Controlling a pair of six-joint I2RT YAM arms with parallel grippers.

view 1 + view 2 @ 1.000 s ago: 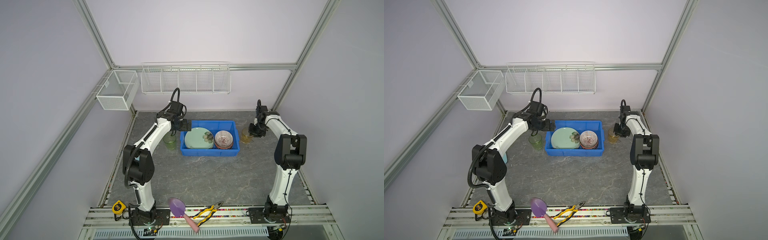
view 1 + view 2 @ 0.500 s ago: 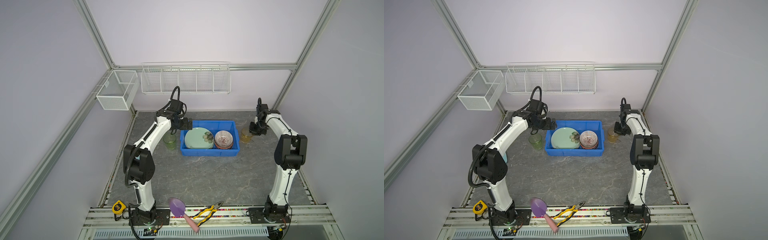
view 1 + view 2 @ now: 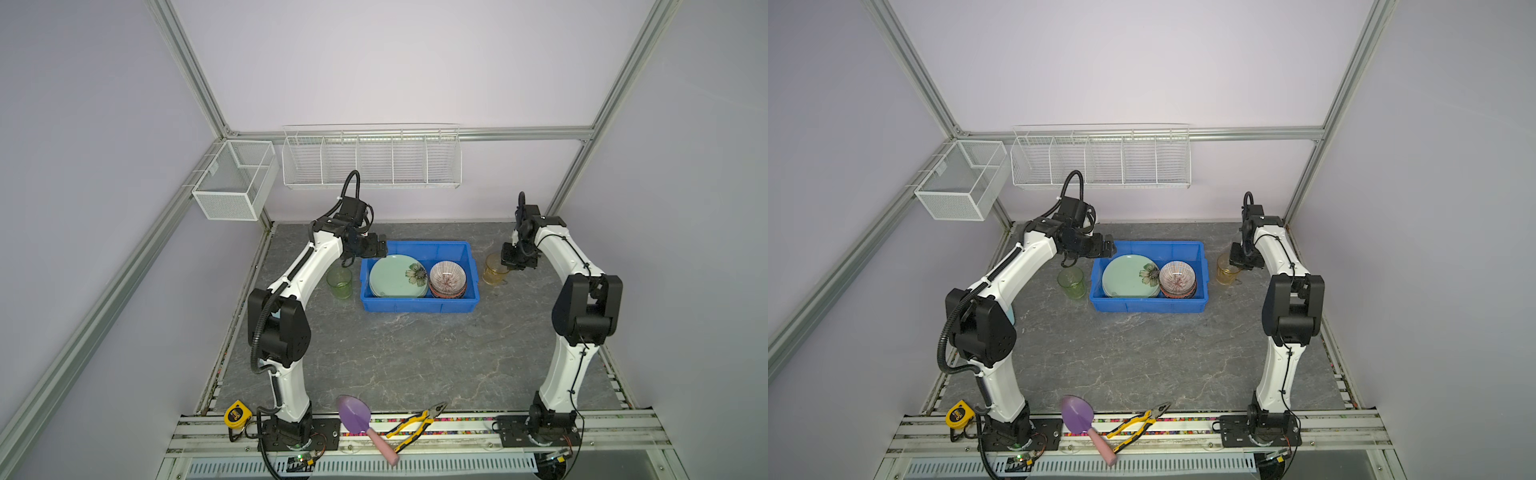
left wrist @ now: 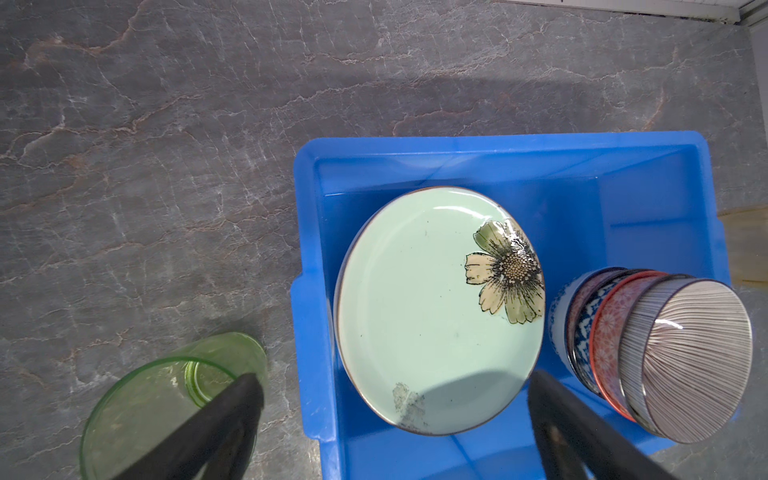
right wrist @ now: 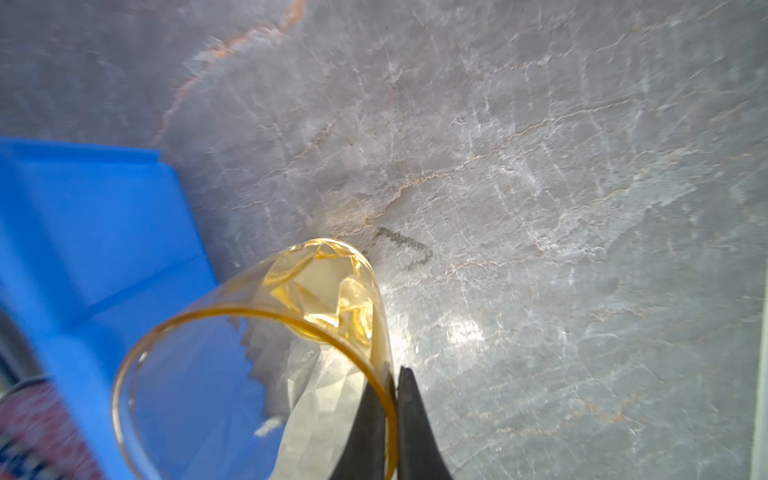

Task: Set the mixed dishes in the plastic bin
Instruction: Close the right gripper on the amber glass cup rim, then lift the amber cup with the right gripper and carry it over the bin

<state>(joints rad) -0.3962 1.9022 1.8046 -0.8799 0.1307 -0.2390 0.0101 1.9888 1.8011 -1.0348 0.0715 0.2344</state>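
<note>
The blue plastic bin (image 3: 417,305) (image 3: 1148,305) holds a pale green flower plate (image 3: 397,276) (image 4: 432,316) and a stack of patterned bowls (image 3: 448,276) (image 4: 665,357). A green tumbler (image 3: 340,281) (image 4: 166,395) stands on the table just left of the bin. An amber tumbler (image 3: 494,269) (image 5: 324,291) is just right of it. My left gripper (image 3: 376,248) (image 4: 395,380) hangs open over the bin's far left corner, holding nothing. My right gripper (image 3: 509,266) (image 5: 395,374) is shut on the amber tumbler's rim, one finger inside and one outside.
A purple trowel (image 3: 357,415), yellow-handled pliers (image 3: 413,424) and a yellow tape measure (image 3: 237,415) lie at the front rail. White wire baskets (image 3: 372,160) (image 3: 235,180) hang on the back and left walls. The bin's wall (image 5: 83,216) is close beside the amber tumbler.
My right gripper has closed onto the amber tumbler's rim. The left arm has barely moved and stays open.
</note>
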